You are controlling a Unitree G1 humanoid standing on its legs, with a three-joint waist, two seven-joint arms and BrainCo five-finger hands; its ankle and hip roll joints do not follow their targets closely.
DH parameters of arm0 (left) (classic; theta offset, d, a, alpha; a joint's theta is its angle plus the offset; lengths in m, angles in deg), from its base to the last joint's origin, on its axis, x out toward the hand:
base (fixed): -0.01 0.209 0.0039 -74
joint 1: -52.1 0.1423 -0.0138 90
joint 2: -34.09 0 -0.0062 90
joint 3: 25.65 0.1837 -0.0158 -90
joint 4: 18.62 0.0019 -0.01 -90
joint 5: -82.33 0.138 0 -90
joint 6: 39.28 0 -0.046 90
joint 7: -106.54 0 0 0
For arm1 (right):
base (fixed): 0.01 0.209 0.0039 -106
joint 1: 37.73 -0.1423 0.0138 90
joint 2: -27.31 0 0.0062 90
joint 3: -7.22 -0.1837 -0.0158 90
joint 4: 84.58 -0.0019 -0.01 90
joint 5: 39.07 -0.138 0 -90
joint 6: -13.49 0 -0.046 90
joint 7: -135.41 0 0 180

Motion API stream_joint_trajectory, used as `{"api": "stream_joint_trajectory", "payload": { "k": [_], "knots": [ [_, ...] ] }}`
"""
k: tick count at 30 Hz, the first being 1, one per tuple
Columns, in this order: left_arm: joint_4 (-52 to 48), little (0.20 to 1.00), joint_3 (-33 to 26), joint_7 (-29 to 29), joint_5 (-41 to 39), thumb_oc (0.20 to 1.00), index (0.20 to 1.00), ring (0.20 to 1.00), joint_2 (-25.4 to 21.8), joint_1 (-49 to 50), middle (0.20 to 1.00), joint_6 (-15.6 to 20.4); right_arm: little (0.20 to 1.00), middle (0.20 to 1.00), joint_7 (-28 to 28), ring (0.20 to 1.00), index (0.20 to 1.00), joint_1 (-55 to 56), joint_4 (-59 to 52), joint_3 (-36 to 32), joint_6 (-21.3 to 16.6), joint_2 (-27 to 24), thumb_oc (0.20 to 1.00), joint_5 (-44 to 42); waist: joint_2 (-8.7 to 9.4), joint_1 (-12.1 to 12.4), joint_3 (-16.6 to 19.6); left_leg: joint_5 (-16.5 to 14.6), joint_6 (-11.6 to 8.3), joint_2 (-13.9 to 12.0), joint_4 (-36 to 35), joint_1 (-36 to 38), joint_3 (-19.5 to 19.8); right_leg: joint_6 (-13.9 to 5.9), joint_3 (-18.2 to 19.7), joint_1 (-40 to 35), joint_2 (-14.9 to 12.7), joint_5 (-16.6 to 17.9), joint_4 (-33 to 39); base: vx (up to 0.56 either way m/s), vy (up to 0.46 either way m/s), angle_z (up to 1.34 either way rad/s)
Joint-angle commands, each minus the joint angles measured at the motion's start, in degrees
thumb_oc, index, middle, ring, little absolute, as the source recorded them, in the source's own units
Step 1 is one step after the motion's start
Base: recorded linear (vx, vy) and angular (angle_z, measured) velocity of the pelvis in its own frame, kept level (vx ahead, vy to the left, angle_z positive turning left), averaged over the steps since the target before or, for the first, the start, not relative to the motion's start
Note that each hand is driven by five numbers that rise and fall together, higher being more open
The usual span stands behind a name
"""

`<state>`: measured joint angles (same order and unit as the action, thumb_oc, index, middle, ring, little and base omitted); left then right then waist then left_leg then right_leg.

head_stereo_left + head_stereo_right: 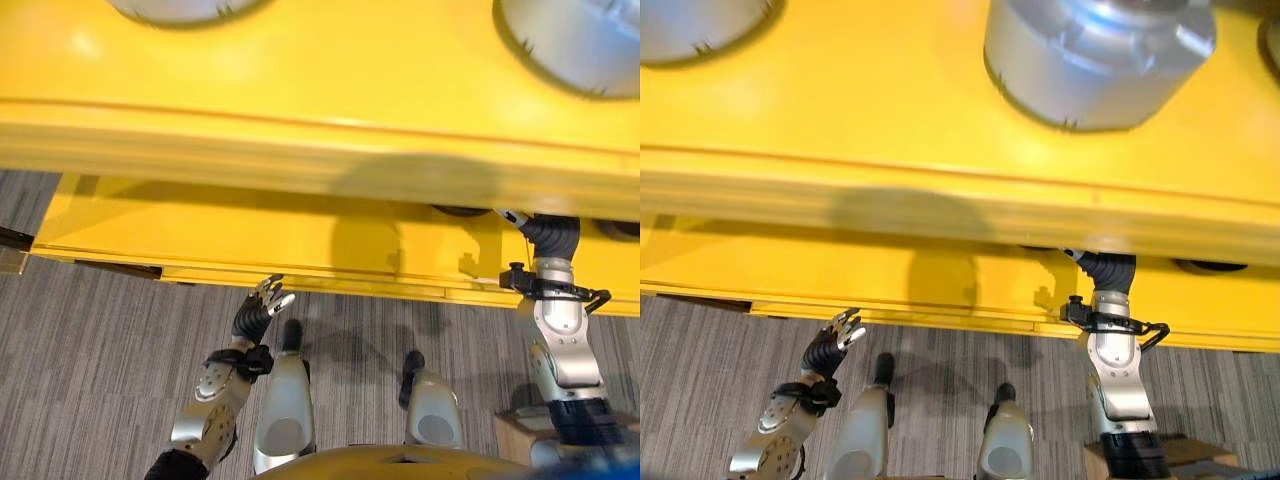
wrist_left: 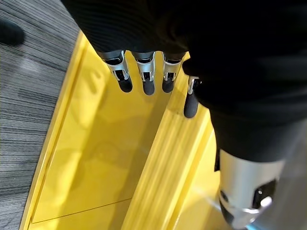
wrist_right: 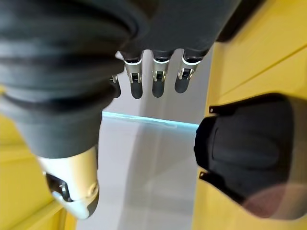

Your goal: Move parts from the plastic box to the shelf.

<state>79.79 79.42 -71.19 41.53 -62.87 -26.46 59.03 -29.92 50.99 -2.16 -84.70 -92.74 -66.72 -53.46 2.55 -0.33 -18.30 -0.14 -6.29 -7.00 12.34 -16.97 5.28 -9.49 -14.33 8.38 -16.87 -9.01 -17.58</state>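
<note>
Yellow metal shelf [image 1: 300, 130] spans the whole scene, and round silver metal parts [image 1: 1100, 55] already stand on its upper level. Right robot hand [image 3: 153, 79] reaches under that level, fingers relaxed and holding nothing. Left robot hand [image 1: 262, 305] hangs loosely open and empty by the lower shelf edge, so the right arm seems nearer to the parts above.

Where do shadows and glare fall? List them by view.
Left eye view: a shadow darkens the yellow shelf edge, glare at its upper left. Right eye view: the same shadow, plus a highlight on the silver part. Left wrist view: soft sheen past the left hand.
</note>
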Motion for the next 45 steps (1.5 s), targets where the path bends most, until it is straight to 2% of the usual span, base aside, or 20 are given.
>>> {"api": "stream_joint_trajectory", "payload": {
  "k": [1, 7, 16, 20, 24, 25, 27, 28, 31, 33, 34, 35, 37, 38, 39, 40, 43, 45],
  "knots": [
    [-14.44, 1.0, -7.95, -4.68, 2.39, 1.0, 1.0, 1.0, -1.06, -4.82, 1.0, 9.55, 1.0, 1.0, -2.5, 1.0, 1.0, 1.52, -1.64, -1.19, -2.97, -1.35, 1.0, -0.91, -1.59, 0.78, 8.28, 2.09, -0.98, -3.65, -8.23, 5.19, -0.33, -0.74, 1.28, -3.74, -0.67, 8.0, 9.01, 0.18, -0.022, 0.24],
    [-19.3, 1.0, -11.01, -6.36, 2.38, 1.0, 1.0, 1.0, -1.11, -2.83, 1.0, 10.22, 1.0, 1.0, -3.75, 1.0, 1.0, 3.36, -1.54, -1.59, -2.13, -1.16, 1.0, -0.78, -1.75, 1.63, 11.88, 3.91, -1.62, -4.16, -14.27, 9.6, -0.67, -1.38, -0.34, -8.11, 0.23, 9.22, 13.84, 0.09, -0.014, 0.15],
    [-25.2, 1.0, -15.3, -6.43, 2.28, 1.0, 1.0, 1.0, -0.16, -2.82, 1.0, 11.76, 1.0, 1.0, -5.05, 1.0, 1.0, 4.94, -1.87, -2.07, -1.99, -0.27, 1.0, -1.28, -1.68, 1.77, 13.5, 4.09, -1.87, -4.58, -15.92, 12.13, -0.85, -1.31, -0.19, -9.48, 0.39, 8.46, 13.11, 0.04, -0.003, -0.02],
    [-24.83, 1.0, -14.85, -5.72, 3.28, 1.0, 1.0, 1.0, 0.52, -4.23, 1.0, 11.96, 1.0, 1.0, -5.42, 1.0, 1.0, 4.76, -1.97, -0.88, -1.67, 0.4, 1.0, -1.91, -1.37, 1.45, 13.89, 3.29, -1.62, -4.39, -15.09, 12.41, -1.29, -1.6, -0.08, -10.21, 0.25, 9.16, 14.54, 0.0, 0.012, 0.0],
    [-23.25, 1.0, -13.85, -5.39, 3.49, 1.0, 1.0, 1.0, 0.53, -5.49, 1.0, 11.83, 1.0, 1.0, -5.79, 1.0, 1.0, 3.63, -1.16, 0.61, -1.32, 0.83, 1.0, -2.4, -0.36, 1.51, 13.61, 0.55, 0.09, -2.74, -12.24, 12.38, -2.41, -2.62, 1.51, -10.09, -1.38, 11.74, 15.34, 0.01, 0.089, -0.08],
    [-22.84, 1.0, -13.54, -5.32, 3.62, 1.0, 1.0, 1.0, 0.41, -5.77, 1.0, 11.84, 1.0, 1.0, -5.85, 1.0, 1.0, 3.3, -0.88, 0.94, -1.27, 0.89, 1.0, -2.53, -0.01, 1.39, 13.41, -0.24, 0.7, -2.1, -11.11, 12.2, -2.7, -2.89, 2.12, -9.9, -2.01, 12.88, 15.28, 0.0, 0.21, -0.36],
    [-21.47, 1.0, -12.75, -5.03, 3.65, 1.0, 1.0, 1.0, -0.01, -7.19, 1.0, 12.2, 1.0, 1.0, -6.1, 1.0, 1.0, 2.81, -0.73, 1.47, -0.98, 1.29, 1.0, -2.67, 1.39, 1.46, 12.47, -3.46, 2.74, 1.24, -6.65, 10.81, -4.0, -4.35, 4.27, -8.76, -5.16, 16.88, 14.35, 0.01, 0.275, -0.39],
    [-21.42, 1.0, -12.74, -5.04, 3.64, 1.0, 1.0, 1.0, -0.04, -7.23, 1.0, 12.22, 1.0, 1.0, -6.11, 1.0, 1.0, 2.82, -0.76, 1.44, -0.96, 1.31, 1.0, -2.67, 1.49, 1.54, 12.45, -3.61, 2.83, 1.37, -6.38, 10.69, -4.09, -4.43, 4.4, -8.68, -5.3, 16.91, 14.34, 0.01, 0.214, -0.3],
    [-20.35, 1.0, -12.03, -4.85, 4.37, 1.0, 1.0, 1.0, -0.48, -8.69, 1.0, 12.37, 1.0, 1.0, -6.17, 1.0, 1.0, 3.46, -1.08, 0.9, -0.84, 1.46, 1.0, -2.55, 2.58, 1.09, 11.71, -6.2, 4.37, 4.15, -1.74, 8.1, -4.49, -4.96, 5.36, -7.74, -8.0, 20.11, 13.1, -0.01, 0.227, -0.16],
    [-18.72, 1.0, -10.45, -4.31, 4.94, 1.0, 1.0, 1.0, -0.8, -11.03, 1.0, 12.3, 1.0, 1.0, -5.87, 1.0, 1.0, 4.26, -1.31, 0.35, -0.77, 2.07, 1.0, -2.61, 3.11, 0.0, 11.09, -7.42, 5.93, 6.07, -0.33, 6.41, -5.24, -5.05, 5.94, -6.28, -9.99, 25.54, 12.62, -0.06, 0.33, 0.16],
    [-17.08, 1.0, -9.15, -4.03, 5.12, 1.0, 1.0, 1.0, -1.09, -12.78, 1.0, 12.45, 1.0, 1.0, -5.33, 1.0, 1.0, 4.07, -0.89, 0.3, -0.78, 2.32, 1.0, -2.55, 3.29, -0.85, 10.73, -7.63, 6.53, 6.41, 0.01, 5.35, -6.11, -5.29, 5.71, -4.78, -11.01, 30.23, 12.97, -0.12, 0.334, 0.01],
    [-15.92, 1.0, -9.15, -3.27, 5.7, 1.0, 1.0, 1.0, -1.48, -13.69, 1.0, 12.83, 1.0, 1.0, -5.23, 1.0, 1.0, 3.06, -0.53, 1.02, -0.51, 2.44, 1.0, -2.81, 3.14, -0.75, 10.09, -7.61, 7.09, 6.51, -0.67, 5.22, -7.87, -5.51, 3.52, -2.63, -11.35, 34.51, 14.73, -0.11, 0.323, -0.33],
    [-15.58, 1.0, -9.47, -2.99, 5.47, 1.0, 1.0, 1.0, -1.56, -14.02, 1.0, 12.64, 1.0, 1.0, -5.28, 1.0, 1.0, 1.47, 0.1, 1.94, -0.36, 2.22, 1.0, -2.94, 2.49, 0.05, 9.59, -7.21, 7.15, 5.51, -1.74, 5.75, -10.25, -5.51, -2.15, -2.1, -10.93, 33.23, 14.82, -0.05, 0.275, -1.07],
    [-14.99, 1.0, -9.45, -2.72, 5.11, 1.0, 1.0, 1.0, -1.1, -14.4, 1.0, 12.59, 1.0, 1.0, -5.2, 1.0, 1.0, 0.88, 0.3, 2.33, -0.5, 2.28, 1.0, -3.09, 1.88, 0.38, 9.45, -6.97, 7.43, 5.13, -3.1, 6.69, -11.59, -5.33, -4.86, -2.94, -10.29, 30.81, 13.26, -0.02, 0.304, -1.52],
    [-14.54, 1.0, -9.7, -2.55, 4.93, 1.0, 1.0, 1.0, -0.87, -14.58, 1.0, 12.56, 1.0, 1.0, -5.33, 1.0, 1.0, 0.56, 0.32, 2.5, -0.49, 2.19, 1.0, -3.3, 1.5, 0.49, 9.25, -6.6, 8.13, 5.24, -4.05, 7.4, -12.37, -4.53, -5.66, -3.21, -9.41, 28.0, 10.4, -0.01, 0.383, -1.24],
    [-14.14, 1.0, -10.34, -2.03, 4.82, 1.0, 1.0, 1.0, -0.6, -14.83, 1.0, 12.25, 1.0, 1.0, -5.68, 1.0, 1.0, -0.01, 0.35, 2.96, -0.51, 2.37, 1.0, -3.48, 1.1, 1.11, 9.48, -5.86, 9.3, 5.55, -5.71, 8.39, -14.96, -3.73, -7.41, -3.68, -7.89, 23.82, 5.25, -0.03, 0.328, -1.0],
    [-13.75, 1.0, -11.49, -1.56, 3.28, 1.0, 1.0, 1.0, 0.37, -13.84, 1.0, 11.43, 1.0, 1.0, -6.12, 1.0, 1.0, -0.12, 0.28, 3.14, -0.23, 2.82, 1.0, -3.65, 0.84, 2.37, 10.3, -7.22, 10.28, 5.7, -6.71, 9.84, -17.56, -3.53, -8.46, -6.03, -6.41, 18.69, -0.68, 0.03, 0.181, -0.97],
    [-14.99, 1.0, -12.97, -2.06, 3.18, 1.0, 1.0, 1.0, 0.22, -11.82, 1.0, 10.71, 1.0, 1.0, -6.56, 1.0, 1.0, 0.03, -0.22, 2.95, 0.1, 2.93, 1.0, -3.72, 1.72, 3.86, 11.12, -7.65, 10.43, 5.72, -6.17, 10.12, -20.9, -3.26, -8.83, -7.94, -4.65, 16.07, -0.18, -0.04, 0.024, -0.52]
  ]
}}
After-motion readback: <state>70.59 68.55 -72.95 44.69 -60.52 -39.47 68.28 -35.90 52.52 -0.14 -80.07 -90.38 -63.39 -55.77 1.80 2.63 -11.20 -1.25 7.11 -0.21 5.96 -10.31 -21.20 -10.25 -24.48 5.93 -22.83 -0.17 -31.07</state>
